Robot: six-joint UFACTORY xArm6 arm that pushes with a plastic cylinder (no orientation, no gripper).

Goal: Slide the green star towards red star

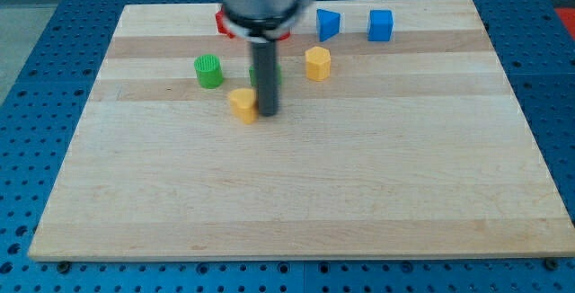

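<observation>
My tip [267,114] rests on the board just right of a yellow block [242,104], touching or nearly touching it. A green block, apparently the green star [278,74], is mostly hidden behind the rod above the tip; only slivers show on each side. A red block, apparently the red star [221,22], sits near the view's top, largely covered by the arm's body. The green block lies a short way below the red one.
A green cylinder [208,70] stands left of the rod. A yellow hexagonal block [317,62] lies to the right. Two blue blocks [328,23] [380,25] sit near the top edge of the wooden board [296,194].
</observation>
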